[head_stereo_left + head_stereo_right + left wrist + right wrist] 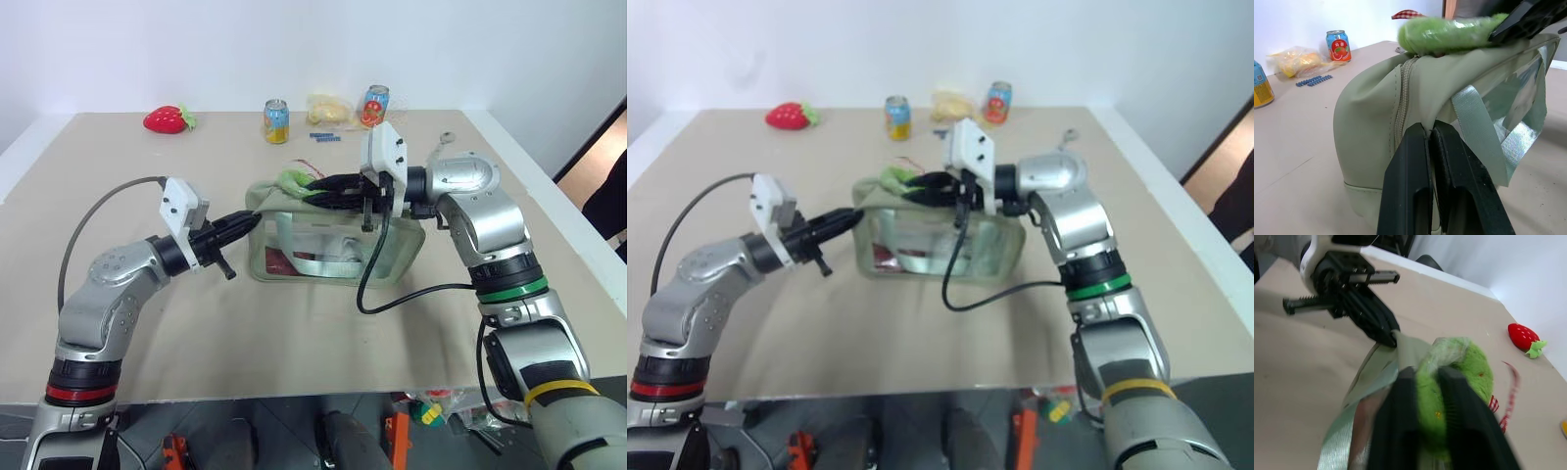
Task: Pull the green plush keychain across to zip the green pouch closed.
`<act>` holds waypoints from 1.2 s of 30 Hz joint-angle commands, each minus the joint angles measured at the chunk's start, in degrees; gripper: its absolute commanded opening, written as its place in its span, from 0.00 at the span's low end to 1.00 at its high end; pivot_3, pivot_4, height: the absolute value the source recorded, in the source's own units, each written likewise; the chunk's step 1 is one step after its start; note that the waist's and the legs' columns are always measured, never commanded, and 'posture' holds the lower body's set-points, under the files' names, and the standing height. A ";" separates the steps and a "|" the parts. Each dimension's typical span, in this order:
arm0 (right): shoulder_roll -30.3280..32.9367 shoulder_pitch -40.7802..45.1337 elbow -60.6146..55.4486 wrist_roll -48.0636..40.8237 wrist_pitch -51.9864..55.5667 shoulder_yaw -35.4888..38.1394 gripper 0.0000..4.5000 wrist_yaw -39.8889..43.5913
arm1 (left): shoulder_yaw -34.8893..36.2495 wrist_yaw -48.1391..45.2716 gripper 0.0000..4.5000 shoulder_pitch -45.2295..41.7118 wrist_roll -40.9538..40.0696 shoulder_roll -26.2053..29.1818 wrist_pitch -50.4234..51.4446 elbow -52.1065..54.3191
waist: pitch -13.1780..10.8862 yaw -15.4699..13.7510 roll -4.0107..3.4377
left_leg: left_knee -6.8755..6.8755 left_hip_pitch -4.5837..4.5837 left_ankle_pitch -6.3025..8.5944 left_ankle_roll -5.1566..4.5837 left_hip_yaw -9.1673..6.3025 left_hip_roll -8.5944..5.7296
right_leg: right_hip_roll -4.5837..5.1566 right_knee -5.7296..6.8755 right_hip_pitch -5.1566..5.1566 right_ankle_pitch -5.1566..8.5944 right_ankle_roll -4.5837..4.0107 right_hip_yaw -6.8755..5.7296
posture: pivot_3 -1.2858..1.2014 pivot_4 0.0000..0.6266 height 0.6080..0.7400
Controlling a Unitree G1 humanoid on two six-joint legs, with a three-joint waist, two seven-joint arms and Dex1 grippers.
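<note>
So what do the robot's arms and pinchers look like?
Both arms are shiny silver metal with black joints. The left arm wears a red ring, the right arm a green ring and a yellow one. Each wrist carries a white box and a looping black cable. The left gripper and right gripper have two black fingers.

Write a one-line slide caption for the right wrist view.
Right gripper shut on green plush keychain atop green pouch.

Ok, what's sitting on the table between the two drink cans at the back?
A yellow snack bag and a small blue strip lie between the left can and the right can, clearest in the left wrist view.
</note>
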State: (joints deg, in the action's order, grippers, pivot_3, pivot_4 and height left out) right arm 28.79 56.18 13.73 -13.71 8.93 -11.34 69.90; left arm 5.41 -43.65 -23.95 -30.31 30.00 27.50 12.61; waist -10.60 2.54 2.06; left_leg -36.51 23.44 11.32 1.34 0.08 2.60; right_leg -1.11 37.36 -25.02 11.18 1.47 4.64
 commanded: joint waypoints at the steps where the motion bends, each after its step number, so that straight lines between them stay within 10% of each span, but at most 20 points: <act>1: 0.72 -0.09 -0.47 0.92 -1.28 0.32 0.01 0.63 | -0.41 0.37 0.00 0.12 -0.07 -0.01 0.23 1.86 | 0.00 0.00 0.00 | 0.00 0.00 0.00 0.00 0.00 0.00 | 0.00 0.00 0.00 0.00 0.00 0.00 | 0.52 0.24 1.00; 36: 8.22 3.14 -2.14 -1.63 -3.22 11.35 0.01 -5.51 | -2.86 11.54 0.00 -5.62 1.22 -4.53 6.16 2.68 | -0.01 0.18 -0.01 | 0.12 0.05 0.00 0.00 0.00 0.02 | -0.06 -0.02 -0.08 -0.01 0.01 0.03 | 0.52 0.24 1.00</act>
State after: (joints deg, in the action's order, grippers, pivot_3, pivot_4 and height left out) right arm 35.66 58.89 13.56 -14.44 6.69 -3.27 65.63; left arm 2.30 -32.73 -28.40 -29.57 25.17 33.10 14.63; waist -10.61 2.71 2.05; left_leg -36.39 23.49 11.33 1.34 0.08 2.62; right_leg -1.16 37.34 -25.10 11.16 1.48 4.67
